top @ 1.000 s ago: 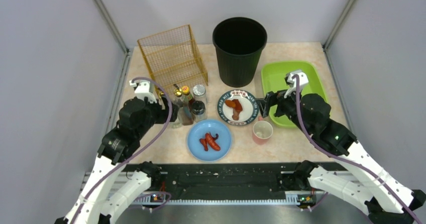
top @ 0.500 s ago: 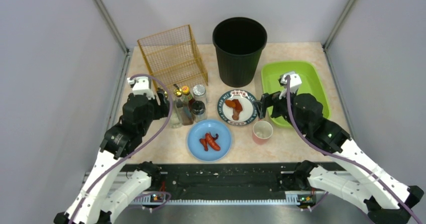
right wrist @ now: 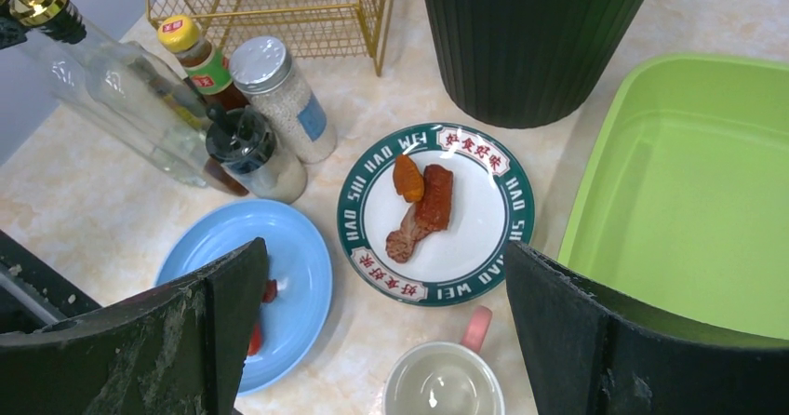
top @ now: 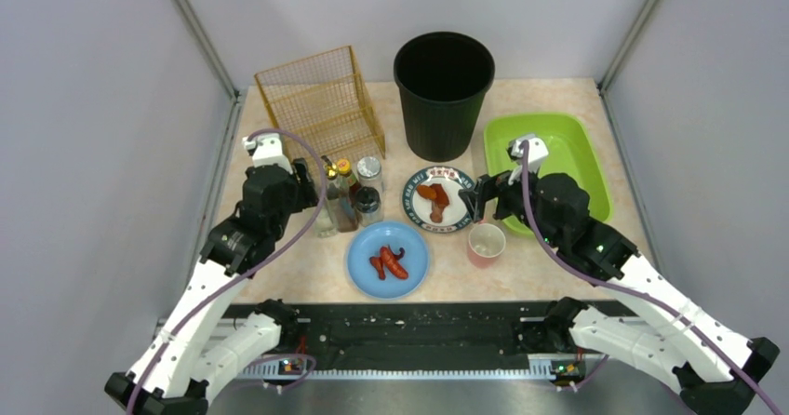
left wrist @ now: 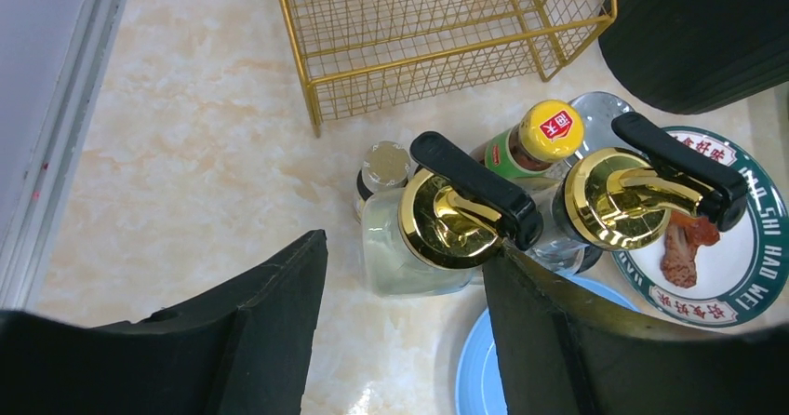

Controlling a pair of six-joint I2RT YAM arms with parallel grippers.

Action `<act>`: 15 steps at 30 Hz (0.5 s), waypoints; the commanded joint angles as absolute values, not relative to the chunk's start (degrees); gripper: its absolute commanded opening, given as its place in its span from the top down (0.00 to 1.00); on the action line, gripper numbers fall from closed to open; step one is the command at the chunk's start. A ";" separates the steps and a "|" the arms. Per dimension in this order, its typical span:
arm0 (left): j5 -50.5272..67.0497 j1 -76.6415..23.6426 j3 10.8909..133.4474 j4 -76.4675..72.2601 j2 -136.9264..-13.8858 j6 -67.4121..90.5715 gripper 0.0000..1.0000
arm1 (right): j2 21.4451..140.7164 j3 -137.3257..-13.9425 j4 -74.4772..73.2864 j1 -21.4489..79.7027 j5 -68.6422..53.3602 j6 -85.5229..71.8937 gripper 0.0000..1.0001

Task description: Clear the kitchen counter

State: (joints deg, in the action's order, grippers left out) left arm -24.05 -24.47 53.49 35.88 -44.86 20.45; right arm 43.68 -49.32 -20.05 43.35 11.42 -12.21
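Left fingers (left wrist: 260,313) have edged forward, open just in front of one of two pump bottles (left wrist: 465,212) (right fingers (right wrist: 595,331) open too).

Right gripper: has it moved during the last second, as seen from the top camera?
Yes. The right gripper has shifted to the left, away from the green tray and closer to the plate with meat.
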 commanded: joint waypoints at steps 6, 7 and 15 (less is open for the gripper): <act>-27.22 -25.16 49.97 27.09 -45.58 23.25 0.35 | 42.44 -48.57 -16.35 43.53 9.28 -13.14 0.04; -27.66 -25.16 49.71 26.56 -45.80 23.21 0.35 | 42.30 -48.45 -16.28 43.46 9.26 -13.21 0.04; -30.95 -26.89 49.14 23.51 -47.37 23.40 0.40 | 40.70 -47.34 -15.86 43.51 9.23 -13.25 0.04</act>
State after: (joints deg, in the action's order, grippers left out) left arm -27.66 -25.78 49.32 28.56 -46.85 22.68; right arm 41.95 -47.37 -18.44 43.35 9.74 -12.69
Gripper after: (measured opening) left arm 0.609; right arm 0.954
